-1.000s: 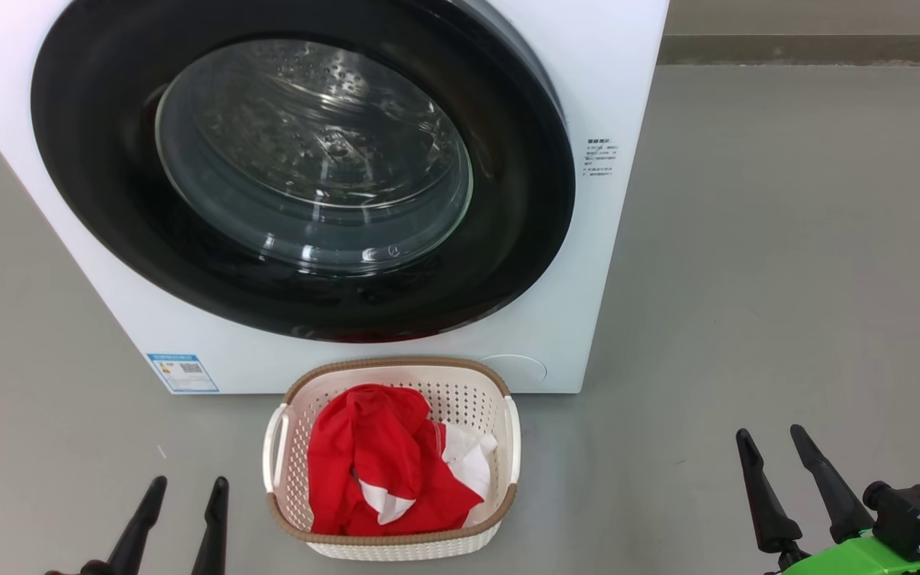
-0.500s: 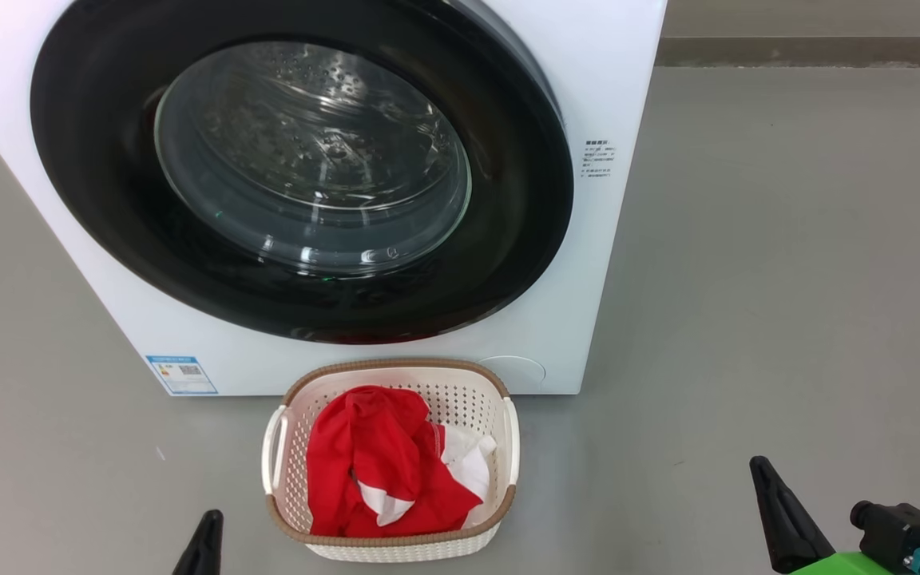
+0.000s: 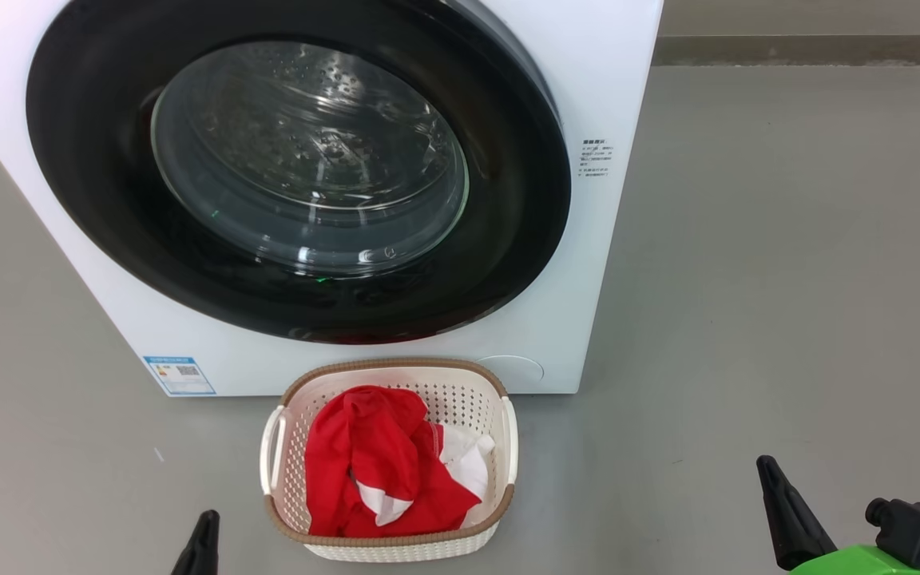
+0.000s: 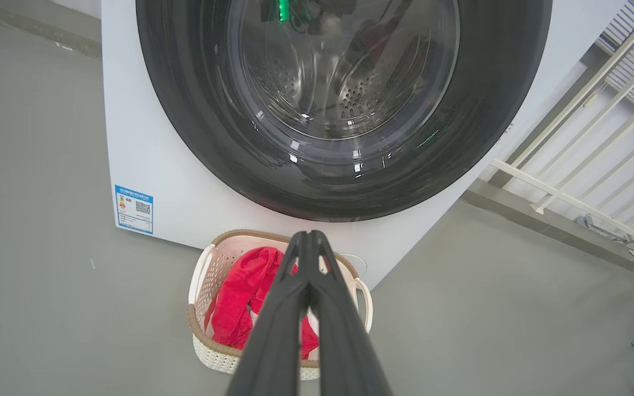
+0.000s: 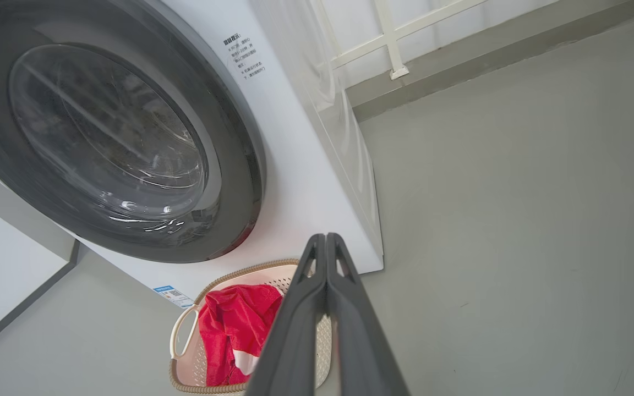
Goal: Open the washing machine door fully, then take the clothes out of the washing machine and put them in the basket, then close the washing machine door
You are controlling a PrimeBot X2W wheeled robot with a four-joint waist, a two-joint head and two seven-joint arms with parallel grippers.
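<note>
The washing machine door [image 3: 508, 200] sits flush against the white washing machine [image 3: 612, 80], and only bare steel drum shows through its glass bowl [image 3: 308, 152]. Right in front of the machine, on the floor, stands the basket [image 3: 396, 366] with the red and white clothes [image 3: 364, 455] heaped inside. My left gripper [image 3: 203, 543] pokes up at the bottom edge, left of the basket, with its fingers pressed together in the left wrist view [image 4: 309, 236]. My right gripper [image 3: 783, 511] is low at the right, well clear of the basket, and equally shut on nothing in the right wrist view [image 5: 325, 237].
Grey floor [image 3: 787, 279] stretches wide to the right of the machine. A wall base [image 3: 811, 48] runs along the far edge. White railing [image 4: 597, 137] stands beyond the machine's right side. A blue-white label [image 3: 179, 374] marks the machine's lower left front.
Both grippers have gone from open to shut and dropped lower in the head view. The door, basket and clothes have not moved.
</note>
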